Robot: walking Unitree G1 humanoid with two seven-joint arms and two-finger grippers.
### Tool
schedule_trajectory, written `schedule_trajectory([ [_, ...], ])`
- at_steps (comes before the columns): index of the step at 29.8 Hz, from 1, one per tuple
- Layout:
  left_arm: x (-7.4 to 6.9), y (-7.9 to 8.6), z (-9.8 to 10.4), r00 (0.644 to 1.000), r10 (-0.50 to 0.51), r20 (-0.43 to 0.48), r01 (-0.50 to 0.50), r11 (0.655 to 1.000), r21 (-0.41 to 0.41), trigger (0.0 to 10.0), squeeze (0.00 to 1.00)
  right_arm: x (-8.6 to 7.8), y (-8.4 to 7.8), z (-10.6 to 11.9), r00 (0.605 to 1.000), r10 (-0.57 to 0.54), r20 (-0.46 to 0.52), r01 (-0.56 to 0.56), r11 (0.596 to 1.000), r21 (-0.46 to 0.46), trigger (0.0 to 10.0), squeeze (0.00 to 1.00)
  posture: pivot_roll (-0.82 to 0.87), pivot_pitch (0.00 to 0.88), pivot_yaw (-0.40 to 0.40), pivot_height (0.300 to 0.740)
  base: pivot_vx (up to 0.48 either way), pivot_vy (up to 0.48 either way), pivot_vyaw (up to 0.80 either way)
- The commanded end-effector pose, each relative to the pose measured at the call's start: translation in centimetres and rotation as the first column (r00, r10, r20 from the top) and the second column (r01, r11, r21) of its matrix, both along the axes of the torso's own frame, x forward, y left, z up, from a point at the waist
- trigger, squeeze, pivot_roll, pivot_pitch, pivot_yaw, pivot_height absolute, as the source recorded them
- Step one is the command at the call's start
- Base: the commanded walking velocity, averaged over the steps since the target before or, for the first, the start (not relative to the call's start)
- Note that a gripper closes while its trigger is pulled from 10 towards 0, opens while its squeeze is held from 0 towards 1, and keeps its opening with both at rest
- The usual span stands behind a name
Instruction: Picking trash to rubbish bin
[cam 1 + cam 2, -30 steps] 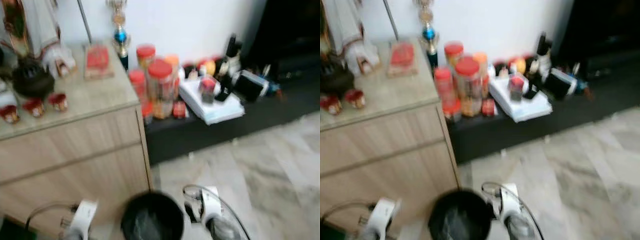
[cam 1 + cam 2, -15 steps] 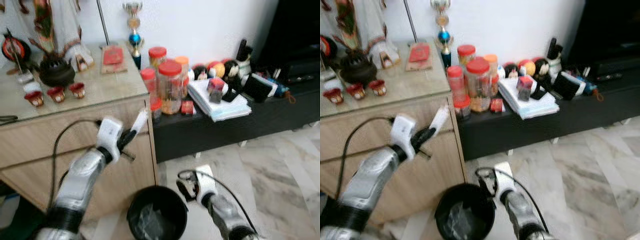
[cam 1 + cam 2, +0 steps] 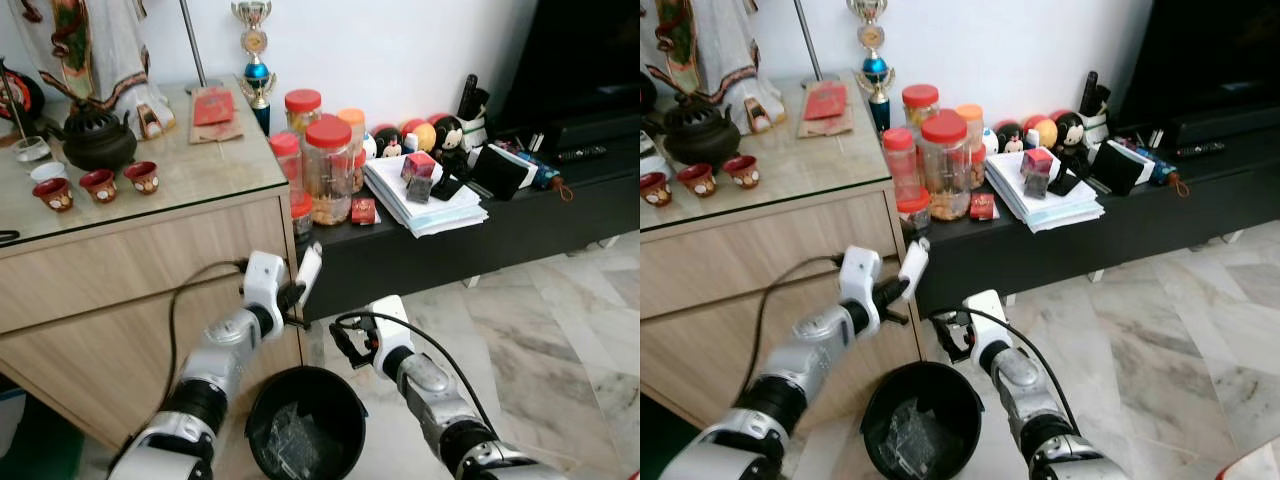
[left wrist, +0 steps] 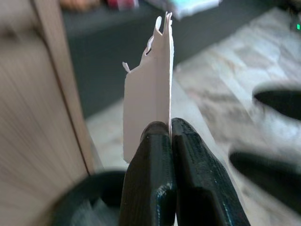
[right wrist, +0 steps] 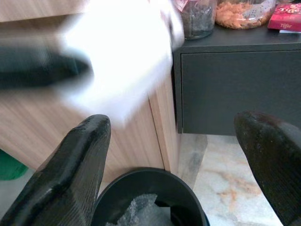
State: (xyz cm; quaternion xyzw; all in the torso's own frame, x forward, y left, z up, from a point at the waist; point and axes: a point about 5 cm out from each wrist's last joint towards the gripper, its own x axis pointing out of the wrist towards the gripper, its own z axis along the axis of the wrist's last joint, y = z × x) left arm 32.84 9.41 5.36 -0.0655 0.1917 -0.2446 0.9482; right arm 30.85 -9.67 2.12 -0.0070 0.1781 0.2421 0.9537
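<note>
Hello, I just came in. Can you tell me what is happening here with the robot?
The robot is clearing trash. Its left end effector is shut on a torn white scrap of card, held in the air beside the wooden cabinet and above the black rubbish bin on the floor. The right end effector is open next to the bin, holding nothing. Some crumpled trash already lies in the bin.

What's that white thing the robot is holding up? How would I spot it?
Find the wooden cabinet beside the low black shelf. In front of its corner, above the black bin on the floor, the left pincer pinches a scrap of paper. It is flat, white and torn along its top edge.
</note>
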Motion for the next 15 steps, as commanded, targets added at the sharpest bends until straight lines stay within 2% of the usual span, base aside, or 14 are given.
schedule_trajectory([
  [1, -0.2, 1.0, -0.9, 0.998, 0.045, -0.04, -0.045, 0.999, 0.002, 10.0, 0.0, 0.2, 0.2, 0.3, 1.0, 0.005, 0.017, -0.005, 1.0, -0.003, 10.0, 0.0, 0.03, 0.024, 0.044, 0.74, 0.0, 0.0, 0.0],
  [6, -1.0, 0.9, -2.2, 0.995, 0.024, -0.093, -0.025, 1.0, -0.011, 10.0, 0.0, 0.2, 0.4, 0.3, 1.0, 0.012, 0.017, -0.012, 1.0, -0.01, 10.0, 0.0, 0.04, 0.028, 0.047, 0.74, 0.0, 0.0, 0.0],
  [7, -1.1, 0.9, -2.3, 0.995, 0.024, -0.093, -0.024, 1.0, -0.009, 10.0, 0.13, 0.2, 0.5, 0.4, 1.0, 0.012, 0.018, -0.012, 1.0, -0.011, 10.0, 0.0, 0.04, 0.028, 0.048, 0.74, 0.0, 0.0, 0.0],
  [9, -1.0, 1.0, -2.4, 0.996, 0.029, -0.086, -0.028, 1.0, 0.004, 10.0, 0.25, 0.3, 0.4, 0.4, 1.0, 0.009, 0.02, -0.009, 1.0, -0.011, 10.0, 0.0, 0.04, 0.028, 0.048, 0.74, 0.0, 0.0, 0.0],
  [10, -0.9, 1.0, -2.4, 0.996, 0.031, -0.085, -0.03, 1.0, 0.007, 10.0, 0.94, 0.3, 0.4, 0.4, 1.0, 0.009, 0.02, -0.009, 1.0, -0.013, 10.0, 0.0, 0.04, 0.028, 0.048, 0.74, 0.0, 0.0, 0.0],
  [11, -0.9, 1.0, -2.4, 0.996, 0.031, -0.085, -0.031, 0.999, 0.006, 10.0, 1.0, 0.3, 0.4, 0.4, 1.0, 0.009, 0.02, -0.009, 1.0, -0.013, 10.0, 0.0, 0.04, 0.028, 0.048, 0.74, 0.0, 0.0, 0.0],
  [15, -0.9, 1.2, -2.4, 0.996, 0.036, -0.087, -0.036, 0.999, 0.004, 10.0, 1.0, 0.2, 0.5, 0.3, 1.0, 0.021, 0.02, -0.02, 0.999, -0.028, 10.0, 0.0, 0.04, 0.028, 0.049, 0.74, 0.0, 0.0, 0.0],
])
